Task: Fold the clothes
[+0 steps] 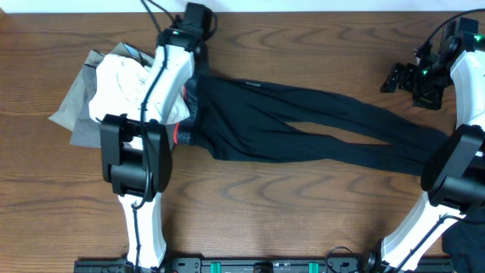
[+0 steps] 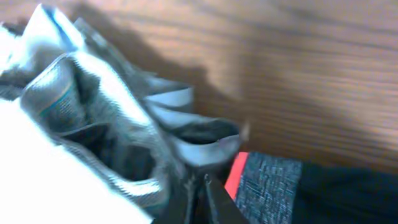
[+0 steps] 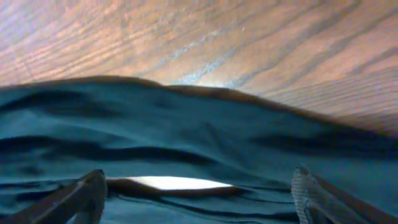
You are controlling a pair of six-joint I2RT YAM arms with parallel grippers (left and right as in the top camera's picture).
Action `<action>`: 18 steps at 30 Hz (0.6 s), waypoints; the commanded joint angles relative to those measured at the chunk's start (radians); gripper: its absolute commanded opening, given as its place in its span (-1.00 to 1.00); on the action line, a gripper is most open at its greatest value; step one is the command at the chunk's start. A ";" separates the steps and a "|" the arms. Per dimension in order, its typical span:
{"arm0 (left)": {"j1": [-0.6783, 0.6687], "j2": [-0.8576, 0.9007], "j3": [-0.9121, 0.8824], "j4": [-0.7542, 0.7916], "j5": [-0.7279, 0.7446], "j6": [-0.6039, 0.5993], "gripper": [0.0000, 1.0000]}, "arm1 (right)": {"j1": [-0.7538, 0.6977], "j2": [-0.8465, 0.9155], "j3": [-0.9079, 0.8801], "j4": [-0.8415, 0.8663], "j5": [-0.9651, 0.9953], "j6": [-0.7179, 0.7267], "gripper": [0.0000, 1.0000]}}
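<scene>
Long black leggings [image 1: 303,121] lie flat across the table, waistband [image 1: 179,136] at the left and legs running right. The left wrist view shows the grey waistband [image 2: 267,183] with its coral-red edge [image 2: 235,174]. My left gripper [image 2: 198,180] is shut, its tips beside that edge and against grey cloth. I see no cloth between the fingers, and my arm hides the gripper from overhead. My right gripper [image 1: 395,77] is open just behind the leg ends. In the right wrist view its fingers [image 3: 199,176] straddle black fabric [image 3: 186,124] without touching it.
A white garment [image 1: 121,83] lies on a grey one [image 1: 76,114] left of the waistband, and both fill the left part of the left wrist view [image 2: 37,162], [image 2: 93,106]. A dark piece [image 1: 464,239] lies at the front right corner. The wooden table [image 1: 303,212] shows in front of the leggings.
</scene>
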 commanded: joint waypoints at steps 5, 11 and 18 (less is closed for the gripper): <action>0.021 -0.036 0.014 -0.022 -0.012 -0.032 -0.42 | -0.018 0.000 -0.034 0.040 0.129 0.040 0.96; 0.020 -0.120 0.014 -0.031 -0.011 -0.033 0.01 | -0.092 0.000 -0.134 0.105 0.220 0.101 0.93; 0.020 -0.267 0.014 -0.140 0.097 -0.032 0.16 | -0.202 0.000 -0.277 0.139 0.220 0.142 0.74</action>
